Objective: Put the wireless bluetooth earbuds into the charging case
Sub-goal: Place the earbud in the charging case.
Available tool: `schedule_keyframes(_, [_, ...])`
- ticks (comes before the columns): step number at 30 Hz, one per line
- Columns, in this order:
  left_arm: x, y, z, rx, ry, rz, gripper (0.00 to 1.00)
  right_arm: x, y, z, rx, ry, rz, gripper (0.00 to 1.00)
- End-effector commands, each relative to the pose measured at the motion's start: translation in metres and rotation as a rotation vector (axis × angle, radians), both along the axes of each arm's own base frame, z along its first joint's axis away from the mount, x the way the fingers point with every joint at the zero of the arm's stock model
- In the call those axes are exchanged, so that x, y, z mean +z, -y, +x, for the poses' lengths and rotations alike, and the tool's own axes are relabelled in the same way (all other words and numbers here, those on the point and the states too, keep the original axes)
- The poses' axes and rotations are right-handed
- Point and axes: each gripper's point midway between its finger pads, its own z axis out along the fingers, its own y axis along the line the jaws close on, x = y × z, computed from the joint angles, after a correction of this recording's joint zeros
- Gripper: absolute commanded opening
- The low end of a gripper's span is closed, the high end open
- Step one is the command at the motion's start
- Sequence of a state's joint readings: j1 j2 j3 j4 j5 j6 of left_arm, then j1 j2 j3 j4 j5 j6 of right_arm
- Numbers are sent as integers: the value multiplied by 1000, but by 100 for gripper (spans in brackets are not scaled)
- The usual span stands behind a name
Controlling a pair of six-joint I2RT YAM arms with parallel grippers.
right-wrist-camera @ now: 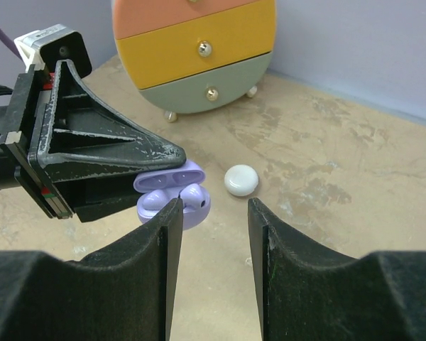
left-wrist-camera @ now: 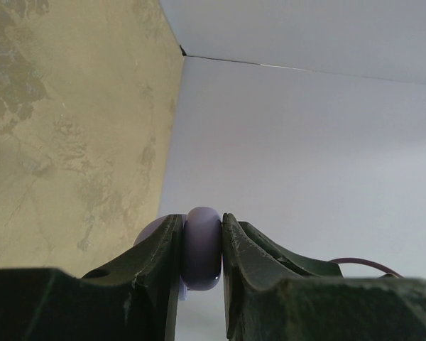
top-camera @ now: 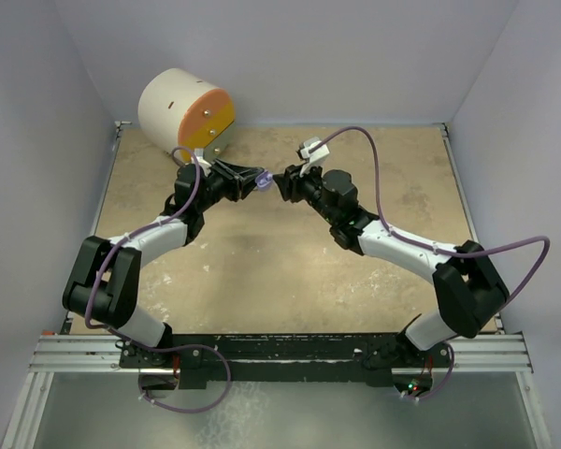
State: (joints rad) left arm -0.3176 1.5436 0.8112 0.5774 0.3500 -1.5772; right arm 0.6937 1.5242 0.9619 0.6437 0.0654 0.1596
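My left gripper is shut on the lilac charging case, held above the table with its lid open. In the right wrist view the case shows two lilac earbuds sitting in its wells, the right one standing a little proud. One of the left gripper's dark fingers covers the top of the lid. My right gripper stands open just in front of the case with nothing between its fingers. From above, the right gripper faces the left one tip to tip.
A round white puck lies on the table beyond the case. A small round drawer unit with pink, yellow and green drawer fronts stands at the back left. Pale walls enclose the table.
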Motion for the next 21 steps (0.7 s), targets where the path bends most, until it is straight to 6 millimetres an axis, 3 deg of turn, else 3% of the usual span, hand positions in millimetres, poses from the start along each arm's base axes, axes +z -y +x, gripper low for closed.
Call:
schedule_keyframes(1, [28, -3, -3, 9, 92, -3, 0, 19, 5, -2, -33, 6, 63, 44])
schedule_keyframes(14, [28, -4, -1, 23, 84, 4, 0, 10, -3, 3, -23, -22, 65, 44])
schedule_keyframes(21, [37, -29, 34, 255, 40, -130, 0, -6, 11, 0, -84, -26, 34, 46])
